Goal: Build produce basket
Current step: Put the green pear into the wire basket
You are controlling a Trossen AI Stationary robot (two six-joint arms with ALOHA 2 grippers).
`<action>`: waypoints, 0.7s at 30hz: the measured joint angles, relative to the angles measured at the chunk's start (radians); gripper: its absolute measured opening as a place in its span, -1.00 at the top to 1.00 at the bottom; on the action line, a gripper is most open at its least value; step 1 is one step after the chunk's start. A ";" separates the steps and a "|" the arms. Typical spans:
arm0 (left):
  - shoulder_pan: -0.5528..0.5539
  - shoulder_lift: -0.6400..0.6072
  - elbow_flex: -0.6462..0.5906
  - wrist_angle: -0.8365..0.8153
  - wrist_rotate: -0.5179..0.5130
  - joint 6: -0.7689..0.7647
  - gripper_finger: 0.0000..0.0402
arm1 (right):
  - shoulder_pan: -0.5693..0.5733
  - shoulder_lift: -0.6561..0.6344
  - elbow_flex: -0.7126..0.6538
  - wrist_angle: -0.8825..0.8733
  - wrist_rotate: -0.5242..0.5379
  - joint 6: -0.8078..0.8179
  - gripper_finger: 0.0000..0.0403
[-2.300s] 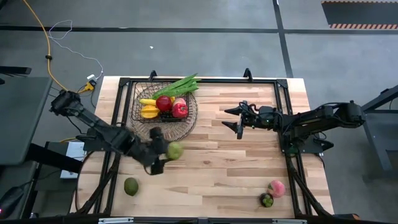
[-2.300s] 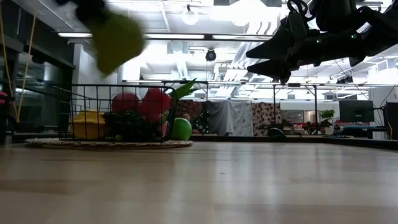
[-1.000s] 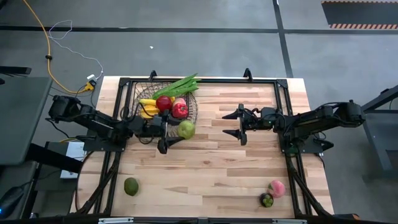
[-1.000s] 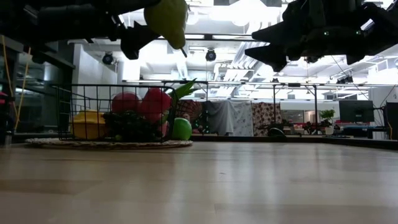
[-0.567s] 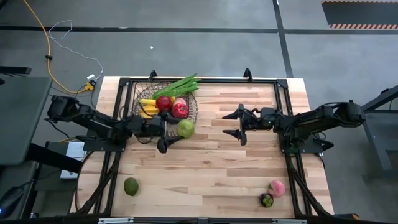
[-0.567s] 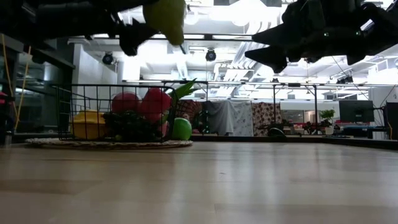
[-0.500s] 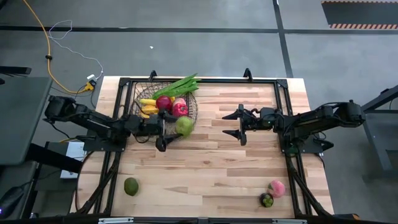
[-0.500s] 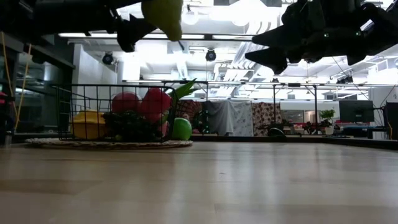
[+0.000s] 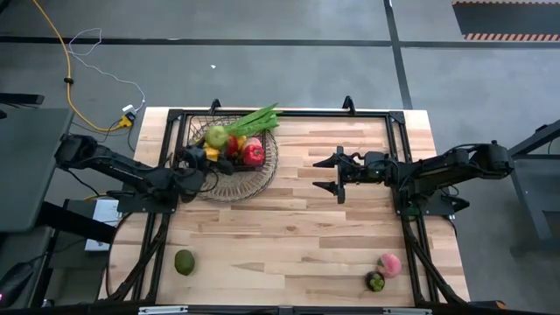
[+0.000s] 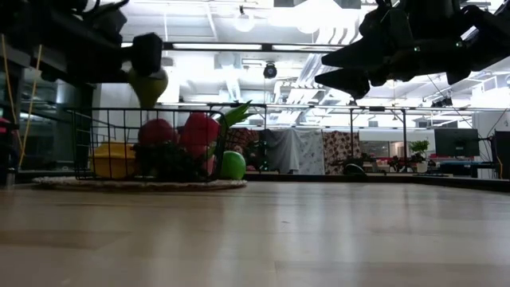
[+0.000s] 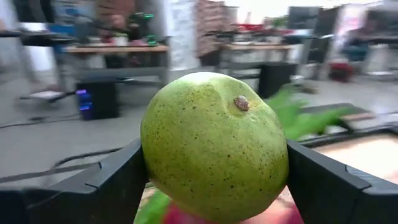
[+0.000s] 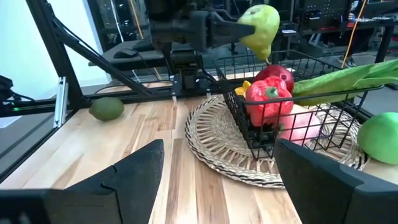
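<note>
high view: pale wooden plank counter (image 9: 297, 236) with a dark wire-mesh basket (image 9: 265, 172) on a woven round mat at the far left part. inside, red, yellow and pink pieces packed together, long green leafy stalks (image 9: 255, 118) poking over the far rim. left gripper (image 9: 213, 140) over the basket, clamped on a green pear (image 9: 215, 136). right gripper (image 9: 327, 173) hanging mid-counter, spread and empty. loose on the near side: a green avocado-like piece (image 9: 184, 262), a pink fruit (image 9: 389, 264), a dark purple one (image 9: 375, 282) just beside it.

low view: pear (image 10: 149, 86) held above the basket's grid wall (image 10: 88, 135); a round green fruit (image 10: 233, 165) at the basket's end.

left wrist view: pear (image 11: 214, 146) matte, speckled, with a small brown stem scar (squeezed between both dark flat fingers (image 11: 115, 183)).

right wrist view: glossy red pepper (image 12: 265, 95) against the mesh, woven mat (image 12: 214, 146) ridged like wicker, own fingers (image 12: 127, 171) parted with nothing between.
</note>
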 joint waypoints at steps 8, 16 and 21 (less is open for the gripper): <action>-0.007 0.000 -0.001 -0.025 -0.105 -0.016 -0.59 | 0.000 0.000 0.000 -0.001 0.000 0.000 -0.47; -0.007 0.000 -0.001 -0.025 -0.108 -0.016 -0.59 | 0.000 0.000 0.000 -0.001 0.000 0.000 -0.47; -0.005 0.000 -0.001 -0.034 -0.108 -0.015 -0.59 | 0.000 0.000 0.000 -0.001 0.000 0.000 -0.47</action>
